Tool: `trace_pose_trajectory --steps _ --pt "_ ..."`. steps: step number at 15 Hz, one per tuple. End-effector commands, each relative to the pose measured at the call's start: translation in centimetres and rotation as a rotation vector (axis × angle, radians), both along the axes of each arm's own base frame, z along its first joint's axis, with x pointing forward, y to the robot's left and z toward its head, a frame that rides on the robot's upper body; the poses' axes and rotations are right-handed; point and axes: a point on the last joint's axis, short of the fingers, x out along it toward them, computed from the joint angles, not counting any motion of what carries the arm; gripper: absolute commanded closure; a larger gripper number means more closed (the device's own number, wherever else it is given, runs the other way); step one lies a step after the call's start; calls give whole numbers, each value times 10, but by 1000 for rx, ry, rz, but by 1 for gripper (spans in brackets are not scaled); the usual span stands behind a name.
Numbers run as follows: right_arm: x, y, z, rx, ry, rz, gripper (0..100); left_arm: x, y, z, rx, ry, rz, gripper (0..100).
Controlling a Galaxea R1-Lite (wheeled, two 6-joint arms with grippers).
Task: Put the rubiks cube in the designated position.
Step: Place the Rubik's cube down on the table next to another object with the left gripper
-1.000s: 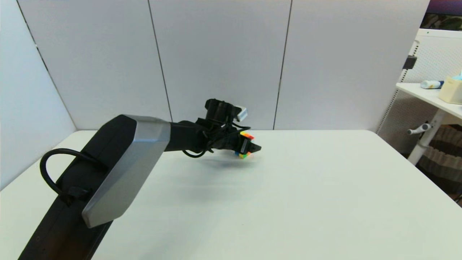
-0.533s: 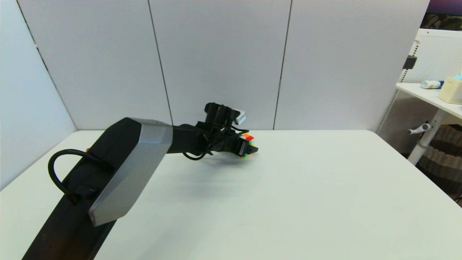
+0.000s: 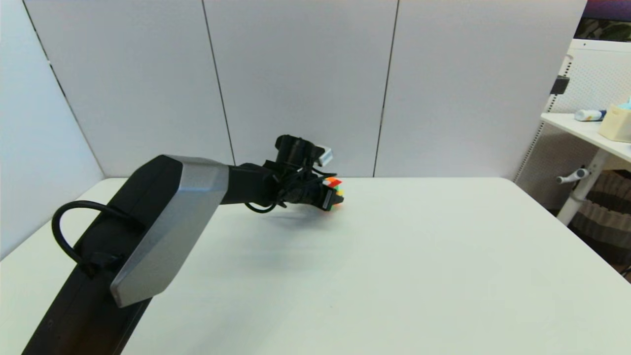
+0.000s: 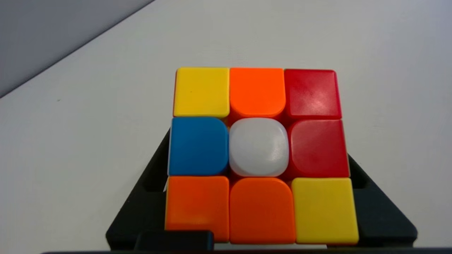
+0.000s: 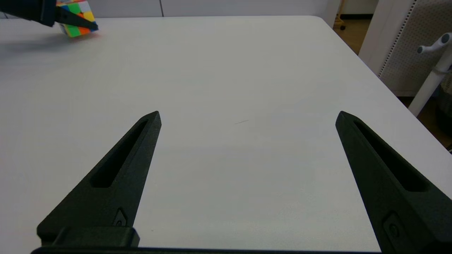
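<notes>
Left gripper point(image 3: 331, 197) with rubiks cube point(image 3: 333, 190) has drawn back slightly toward 9 o'clock, low over table point(image 3: 419, 256).
Grasping step: fingers pinch cube; next, carry it off. Right gripper point(image 5: 247, 118) spread, idle.

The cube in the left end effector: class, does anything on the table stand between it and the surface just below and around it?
Nothing visible does. The left end effector is shut on the cube near the table's far edge, and the white surface around it shows no other object. The right end effector hangs open, well off to the side.
</notes>
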Motion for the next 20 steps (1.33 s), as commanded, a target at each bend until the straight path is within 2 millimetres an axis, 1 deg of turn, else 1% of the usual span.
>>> trace_pose_trajectory --steps 1,2,3,4,6,7,9,10,11,12,13,15,16,18,20 --pt "0 0 0 0 1 -1 0 -21 32 88 -31 -138 122 100" --pt "0 0 0 0 1 -1 0 -28 49 112 -25 -178 195 100" --pt "0 0 0 0 1 -1 0 -32 71 131 -17 -208 265 100" --pt "0 0 0 0 1 -1 0 -33 95 145 -18 -228 316 100" --pt "0 0 0 0 1 -1 0 -40 157 170 -12 -265 445 100" --pt "0 0 0 0 1 -1 0 -43 188 177 15 -281 506 100" --pt "0 0 0 0 1 1 0 -43 245 183 72 -312 621 100" --pt "0 0 0 0 1 -1 0 -42 264 182 89 -316 659 100" --pt "0 0 0 0 1 -1 0 -39 284 176 90 -295 679 100" --pt "0 0 0 0 1 -1 0 -35 299 168 89 -272 684 100" --pt "0 0 0 0 1 -1 0 -30 311 157 100 -247 687 100" --pt "0 0 0 0 1 -1 0 -20 328 132 145 -190 701 100" --pt "0 0 0 0 1 -1 0 -17 333 118 165 -155 701 100" --pt "0 0 0 0 1 -1 0 -13 334 88 182 -68 693 100" --pt "0 0 0 0 1 -1 0 -13 334 68 192 -5 686 100"
